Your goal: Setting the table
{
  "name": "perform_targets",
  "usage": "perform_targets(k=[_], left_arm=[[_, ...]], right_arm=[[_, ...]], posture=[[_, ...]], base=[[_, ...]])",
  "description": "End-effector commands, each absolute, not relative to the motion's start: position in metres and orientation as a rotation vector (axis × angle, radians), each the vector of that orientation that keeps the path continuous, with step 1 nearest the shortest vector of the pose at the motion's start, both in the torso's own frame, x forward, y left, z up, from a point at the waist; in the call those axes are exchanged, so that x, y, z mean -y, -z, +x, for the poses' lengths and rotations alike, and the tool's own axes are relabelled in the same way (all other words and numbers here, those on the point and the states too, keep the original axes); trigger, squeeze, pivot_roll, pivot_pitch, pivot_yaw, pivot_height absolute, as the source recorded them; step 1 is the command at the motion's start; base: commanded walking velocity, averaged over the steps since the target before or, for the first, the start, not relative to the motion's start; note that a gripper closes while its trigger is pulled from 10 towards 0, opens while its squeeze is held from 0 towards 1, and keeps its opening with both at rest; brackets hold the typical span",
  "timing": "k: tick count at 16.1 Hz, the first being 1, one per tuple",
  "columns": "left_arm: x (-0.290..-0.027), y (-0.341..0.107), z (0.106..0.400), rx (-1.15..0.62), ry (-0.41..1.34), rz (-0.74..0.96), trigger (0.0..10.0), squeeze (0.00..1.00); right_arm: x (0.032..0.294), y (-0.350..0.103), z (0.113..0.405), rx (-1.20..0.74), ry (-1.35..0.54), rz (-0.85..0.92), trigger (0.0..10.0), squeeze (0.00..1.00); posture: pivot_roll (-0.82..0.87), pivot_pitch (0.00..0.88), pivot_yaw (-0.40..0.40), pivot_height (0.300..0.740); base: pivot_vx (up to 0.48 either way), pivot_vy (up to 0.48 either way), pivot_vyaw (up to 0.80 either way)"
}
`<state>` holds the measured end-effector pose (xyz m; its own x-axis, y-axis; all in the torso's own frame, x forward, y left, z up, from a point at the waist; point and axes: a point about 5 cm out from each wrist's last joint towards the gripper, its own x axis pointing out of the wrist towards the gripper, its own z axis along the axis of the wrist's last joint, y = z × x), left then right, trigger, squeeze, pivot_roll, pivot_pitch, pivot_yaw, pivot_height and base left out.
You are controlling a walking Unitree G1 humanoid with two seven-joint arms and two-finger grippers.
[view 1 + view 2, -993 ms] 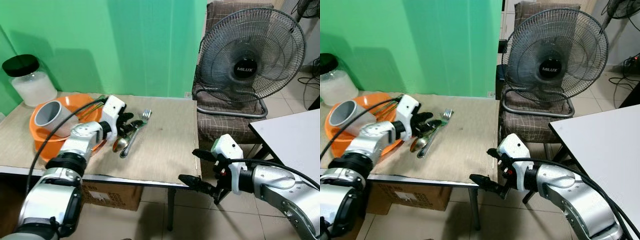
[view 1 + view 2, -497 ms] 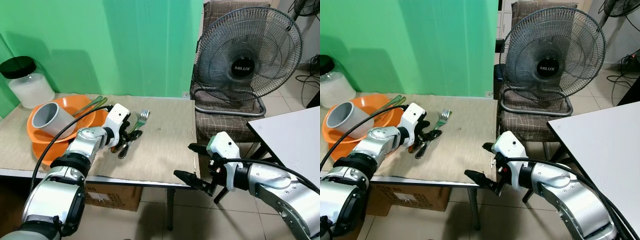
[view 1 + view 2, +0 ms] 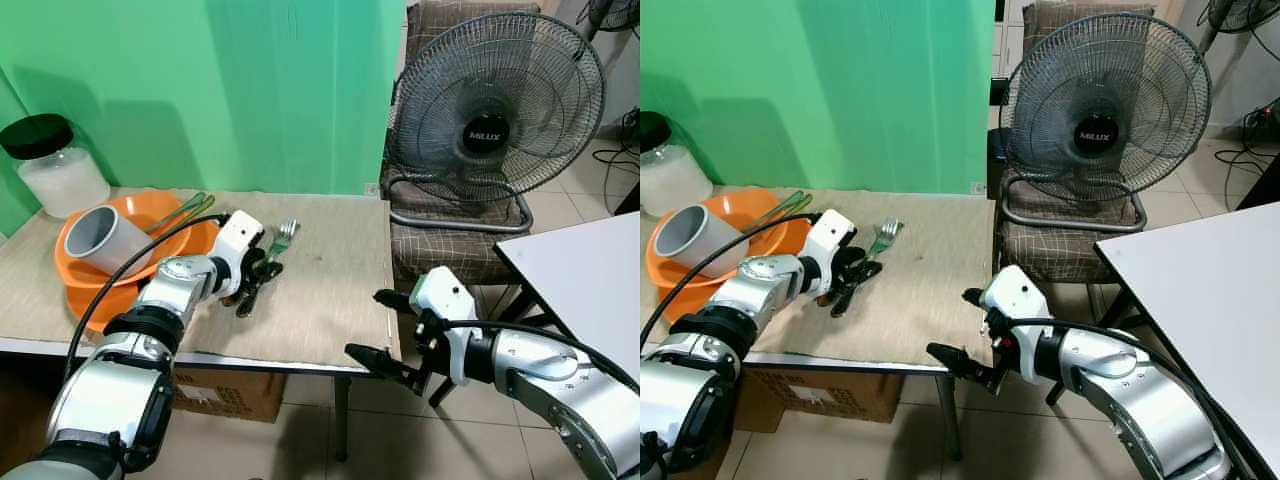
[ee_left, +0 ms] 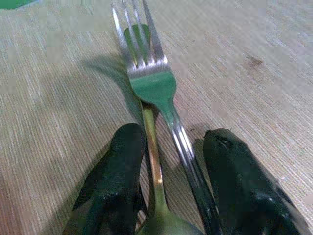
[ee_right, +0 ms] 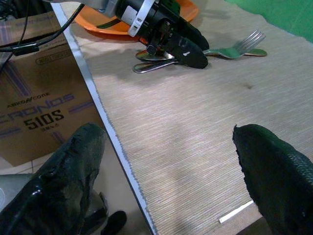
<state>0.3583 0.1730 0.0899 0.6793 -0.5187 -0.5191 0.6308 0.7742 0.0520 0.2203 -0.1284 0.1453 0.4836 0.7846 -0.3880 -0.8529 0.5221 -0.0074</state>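
Reaching low across the table (image 3: pixel 330 290), the left pincer (image 4: pixel 168 188) straddles fork (image 4: pixel 146 73) and spoon (image 4: pixel 154 161) handles, slightly parted.

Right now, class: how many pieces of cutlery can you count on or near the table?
4. A fork and a spoon lie on the table between the left gripper's jaws; two green-handled utensils rest in the orange bowl. More may be hidden.

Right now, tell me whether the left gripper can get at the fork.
Probably yes: the left gripper is open, its fingers straddling the fork and spoon handle on the table; nothing blocks it.
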Motion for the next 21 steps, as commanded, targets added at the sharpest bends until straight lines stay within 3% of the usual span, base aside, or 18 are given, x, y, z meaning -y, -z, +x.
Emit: perform_targets(k=[1,12,17,21], left_arm=[[-0.175,-0.091,0.359,-0.506,0.653,0.248,0.0,0.00],[-0.179,-0.102,0.363,-0.448,0.661,0.220,0.0,0.00],[-0.178,-0.139,0.371,-0.228,0.706,0.115,0.0,0.00],[-0.180,-0.151,0.372,-0.156,0.699,0.043,0.0,0.00]], right_arm=[[0.126,-0.146,0.218,-0.347,-1.021,-0.226,10.0,0.00],[0.127,-0.143,0.215,-0.364,-1.023,-0.220,10.0,0.00],[0.127,-0.143,0.215,-0.362,-1.014,-0.215,10.0,0.00],[0.126,-0.142,0.216,-0.360,-1.017,-0.210,10.0,0.00]], posture=[[-0.20,0.000,0.079,0.740],[-0.19,0.000,0.075,0.740],[-0.19,0.000,0.074,0.740],[-0.18,0.000,0.067,0.740]], base=[[0.000,0.000,0.00],[0.000,0.000,0.00],[0.000,0.000,0.00],[0.000,0.000,0.00]])
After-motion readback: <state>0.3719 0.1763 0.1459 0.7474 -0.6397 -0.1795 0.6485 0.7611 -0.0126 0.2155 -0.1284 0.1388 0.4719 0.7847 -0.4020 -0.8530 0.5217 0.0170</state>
